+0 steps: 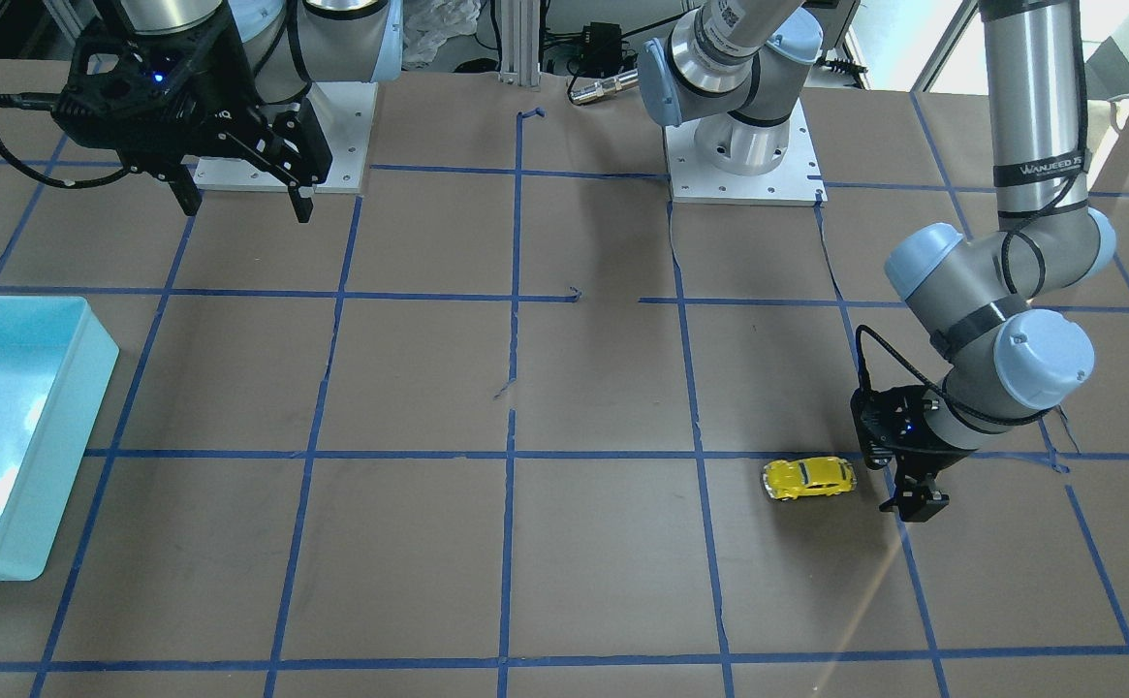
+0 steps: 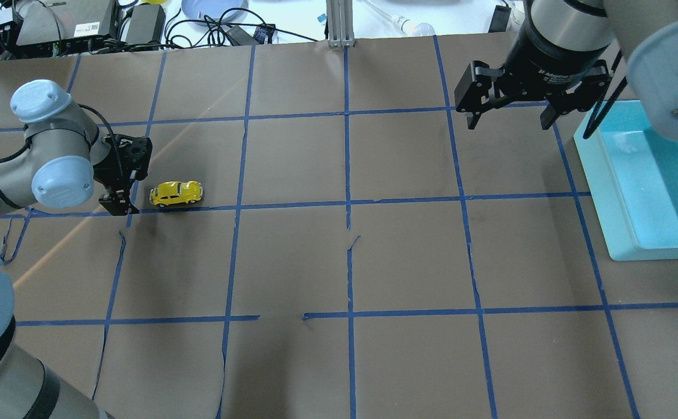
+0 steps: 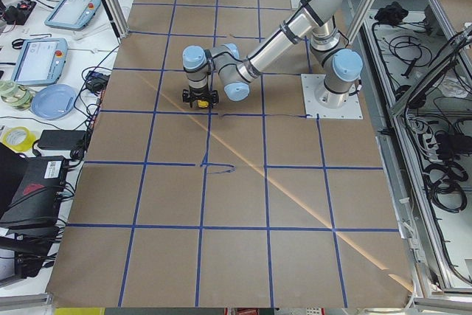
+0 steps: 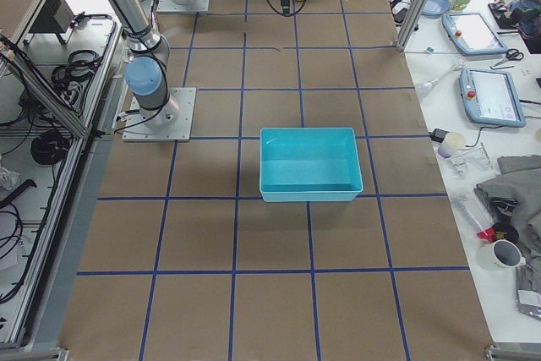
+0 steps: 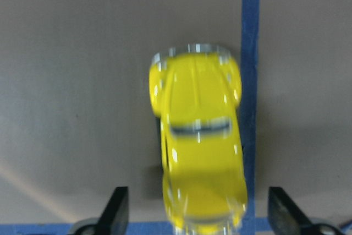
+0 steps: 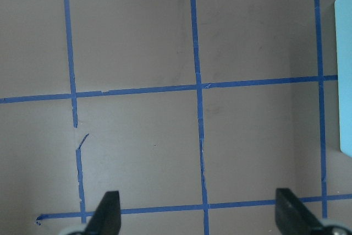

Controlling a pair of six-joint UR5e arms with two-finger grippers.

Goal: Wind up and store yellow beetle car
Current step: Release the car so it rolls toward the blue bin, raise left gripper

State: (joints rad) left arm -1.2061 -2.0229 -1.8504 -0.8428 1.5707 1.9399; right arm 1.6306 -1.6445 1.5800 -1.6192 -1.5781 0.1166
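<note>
Just let go of the car after a grab, by my read: car (image 2: 176,194) sits upright on its wheels on the table (image 2: 408,262), well apart from the bin (image 2: 593,192), out toward the table end opposite the bin, long axis pointing roughly at the bin and one side running along a blue tape line (image 5: 250,26). Past the car's end that faces away from the bin, the left gripper (image 2: 123,181) is low over the table, near the car but not touching; jaws spread wide, nothing in them. Wrist view has a finger (image 5: 117,210) on each side of that end with room to spare, so the opening looks set across the car's width. Makes sense: the sides are the only decent pinch on a rounded glossy shell, and holding it that way leaves the wheels on the table for a pull-back wind. Can't tell front from rear here, so can't say which direction winds it. Just beside the bin, on its car-facing side, the right gripper (image 2: 510,116) hangs above the table, jaws also wide apart and empty; looks parked clear of the other arm's path and close to where the car has to end up. Task under way: car grasped and let go, no storing. Risk: car is small next to the gripper, so an off-centre close could squirt it out or tip it
</note>
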